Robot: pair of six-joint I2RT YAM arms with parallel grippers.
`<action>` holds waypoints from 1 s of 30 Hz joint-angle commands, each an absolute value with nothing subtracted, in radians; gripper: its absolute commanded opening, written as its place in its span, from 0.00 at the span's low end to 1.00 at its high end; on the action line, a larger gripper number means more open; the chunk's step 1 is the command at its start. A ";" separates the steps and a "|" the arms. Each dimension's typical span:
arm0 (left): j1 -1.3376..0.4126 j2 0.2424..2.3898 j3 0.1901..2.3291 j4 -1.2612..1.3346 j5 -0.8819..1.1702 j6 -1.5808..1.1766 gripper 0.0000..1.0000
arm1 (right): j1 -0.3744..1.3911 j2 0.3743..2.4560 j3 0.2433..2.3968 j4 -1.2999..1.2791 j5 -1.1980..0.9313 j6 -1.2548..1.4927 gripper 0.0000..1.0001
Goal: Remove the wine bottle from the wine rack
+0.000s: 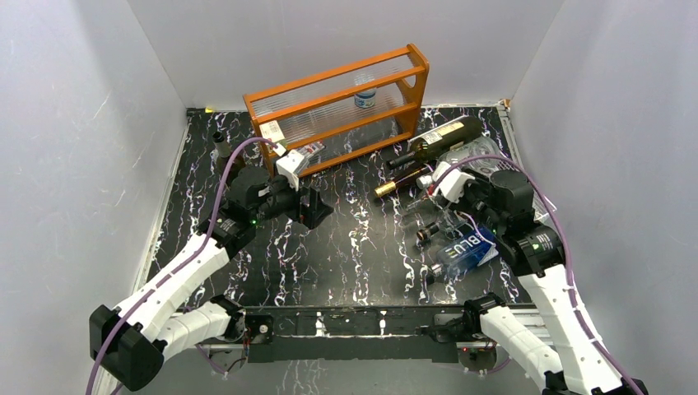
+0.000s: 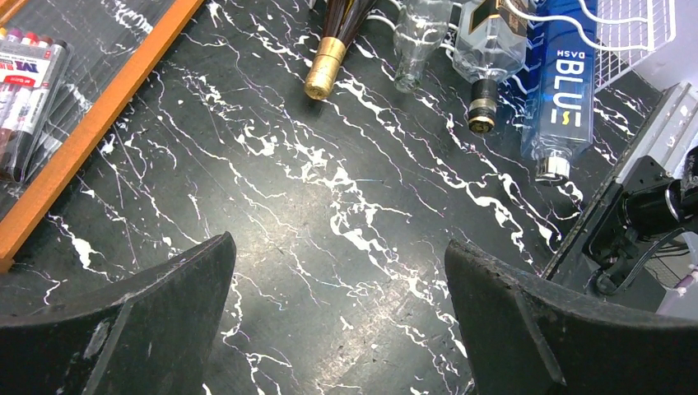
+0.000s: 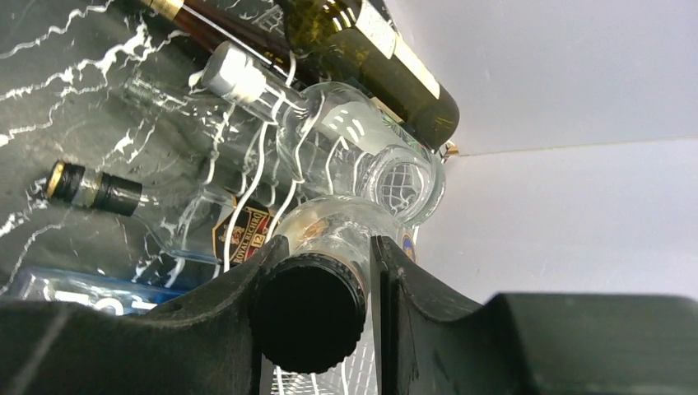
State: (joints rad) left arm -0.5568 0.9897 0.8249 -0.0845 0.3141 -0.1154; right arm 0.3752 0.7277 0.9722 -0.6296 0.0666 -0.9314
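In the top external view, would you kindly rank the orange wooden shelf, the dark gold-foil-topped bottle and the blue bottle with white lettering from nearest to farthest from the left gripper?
1. The orange wooden shelf, just behind the left gripper.
2. The dark gold-foil-topped bottle, to its right.
3. The blue bottle with white lettering, farthest right, toward the front.

An orange wooden shelf [image 1: 420, 82] with clear ribbed panels stands at the upper centre of the black marbled table [image 1: 354, 239]. It holds a small blue-labelled jar [image 1: 365, 97] and a pack of markers [image 2: 25, 90]. A blue bottle [image 1: 465, 251] lies at the lower right.
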 commanded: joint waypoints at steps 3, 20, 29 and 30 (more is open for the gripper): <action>-0.560 0.995 0.820 -0.072 0.325 -0.114 0.98 | 0.380 0.711 1.070 -0.497 0.101 -0.736 0.00; -0.561 1.028 0.821 -0.076 0.320 -0.115 0.98 | 0.382 0.742 1.327 -0.460 0.331 -0.317 0.00; -0.560 1.040 0.823 -0.078 0.308 -0.114 0.98 | 0.392 0.798 1.369 -0.488 0.001 -0.167 0.00; -0.561 1.041 0.823 -0.080 0.306 -0.115 0.98 | 0.393 0.807 1.364 -0.480 -0.026 -0.142 0.00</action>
State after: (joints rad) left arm -0.5568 1.0420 0.8249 -0.0853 0.3115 -0.1158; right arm 0.3817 0.7902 1.2892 -0.7021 0.1581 -0.2329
